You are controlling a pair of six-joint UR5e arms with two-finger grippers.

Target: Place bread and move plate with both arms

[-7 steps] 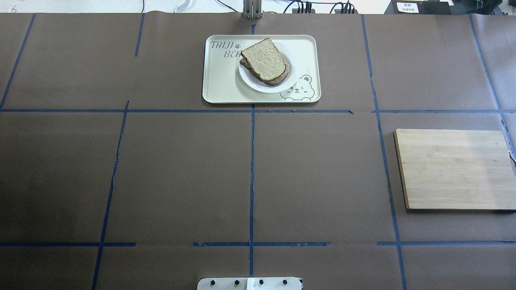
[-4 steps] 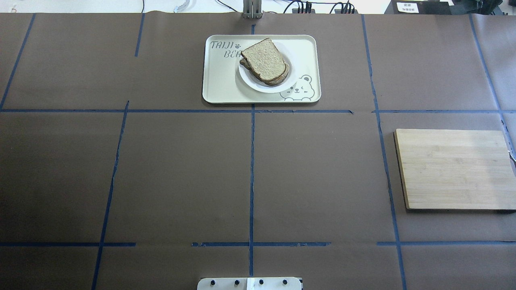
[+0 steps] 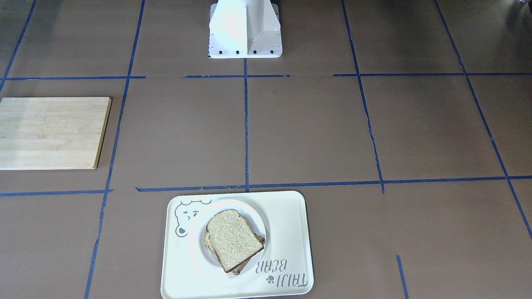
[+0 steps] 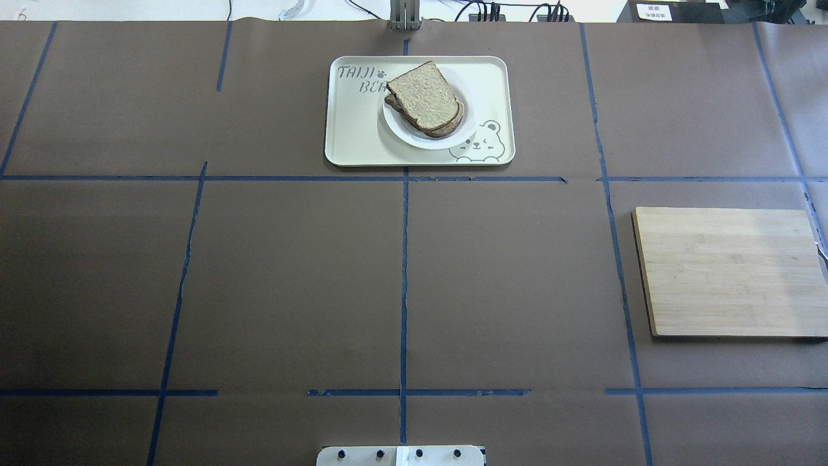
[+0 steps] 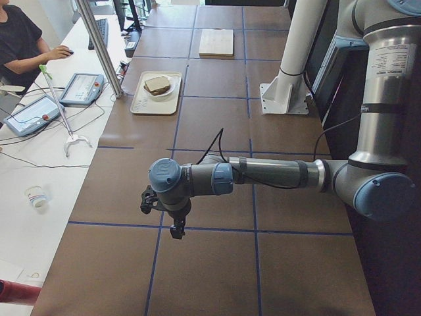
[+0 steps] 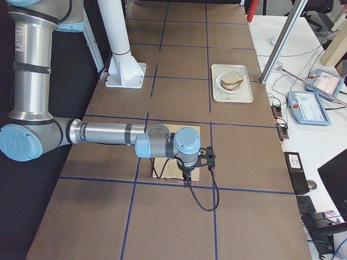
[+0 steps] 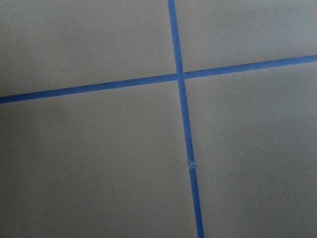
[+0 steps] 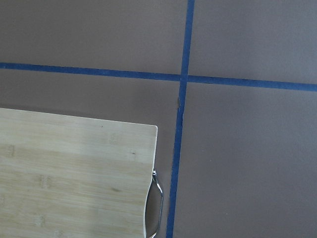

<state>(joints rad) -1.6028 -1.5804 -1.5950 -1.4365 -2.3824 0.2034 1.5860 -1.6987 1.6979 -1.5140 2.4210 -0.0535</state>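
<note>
Black left hand [image 5: 175,230], right hand [image 6: 187,179] only in side views, openness not discernible.

A: Item one, the surface [image 4: 291,278]?
B: Matt brown sheet, gridded with blue tape lines [image 4: 403,291].

A: The tray [image 4: 352,129]?
B: Cream. A grey bear drawing [image 4: 479,145] in one corner, grey lettering [image 4: 356,72] with a paw print in the opposite one.

A: The plate [image 4: 409,137] and the bread [image 4: 424,97]?
B: Plate, plain white. Bread, light brown, finely speckled, with a darker brown crust.

A: The board [image 4: 728,272]?
B: Pale blond wood, grain running in banded strips. Its handle [image 8: 157,198] is silver.

A: The machinery?
B: Left arm [image 5: 276,174] and right arm [image 6: 103,132] alike: silver-grey tubes, light blue joint caps, black bands. Left hand [image 5: 176,227] and right hand [image 6: 187,179], black. Pedestal [image 3: 245,29], white.
</note>
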